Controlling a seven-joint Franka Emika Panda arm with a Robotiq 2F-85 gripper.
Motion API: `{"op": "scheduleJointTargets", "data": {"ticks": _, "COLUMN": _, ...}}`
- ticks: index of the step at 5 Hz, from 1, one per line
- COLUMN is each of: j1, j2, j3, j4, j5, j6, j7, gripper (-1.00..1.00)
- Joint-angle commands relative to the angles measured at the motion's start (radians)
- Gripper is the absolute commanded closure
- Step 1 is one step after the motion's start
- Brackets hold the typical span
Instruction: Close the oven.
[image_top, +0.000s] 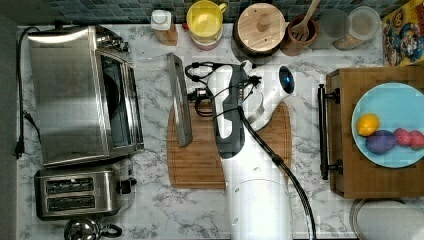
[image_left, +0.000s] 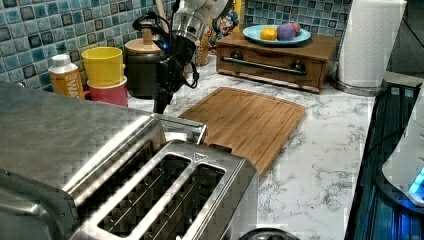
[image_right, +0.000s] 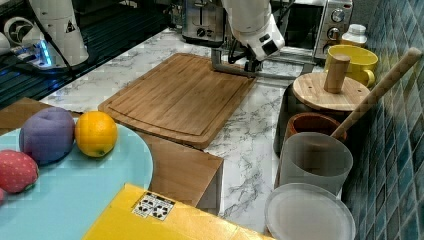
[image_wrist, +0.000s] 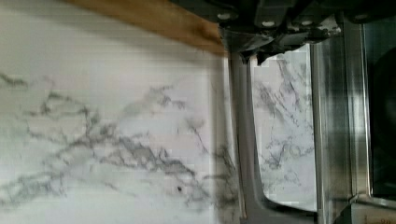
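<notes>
The brushed steel oven (image_top: 70, 95) stands at the top view's left with its glass door dropped flat toward the cutting board. Its long bar handle (image_top: 180, 100) lies over the board's edge. My gripper (image_top: 194, 95) points down just beside the handle's far half, on the side away from the oven. In the wrist view the gripper (image_wrist: 250, 49) is shut, its tips right at the handle bar (image_wrist: 243, 140). From the left view the gripper (image_left: 161, 104) dips behind the open door's edge (image_left: 182, 127). The right view has the gripper (image_right: 250, 65) at the handle (image_right: 230, 67).
A two-slot toaster (image_top: 80, 194) sits next to the oven. The wooden cutting board (image_top: 200, 160) lies under my arm. Cups, a bottle (image_top: 164, 27) and jars line the back wall. A wooden box (image_top: 345, 125) bears a blue plate of fruit.
</notes>
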Motion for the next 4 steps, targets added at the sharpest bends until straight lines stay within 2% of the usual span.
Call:
{"op": "scheduleJointTargets", "data": {"ticks": 1, "j1": 0.037, "j2": 0.096, "j3": 0.028, "j4": 0.254, "j5": -0.089, "j6": -0.157, "j7": 0.006, "gripper": 1.00}}
{"op": "scheduleJointTargets", "data": {"ticks": 2, "j1": 0.057, "j2": 0.163, "j3": 0.010, "j4": 0.352, "j5": -0.157, "j6": -0.277, "j7": 0.042, "gripper": 1.00}}
{"op": "scheduleJointTargets", "data": {"ticks": 4, "j1": 0.034, "j2": 0.163, "j3": 0.028, "j4": 0.361, "j5": -0.132, "j6": -0.301, "j7": 0.049, "gripper": 1.00}}
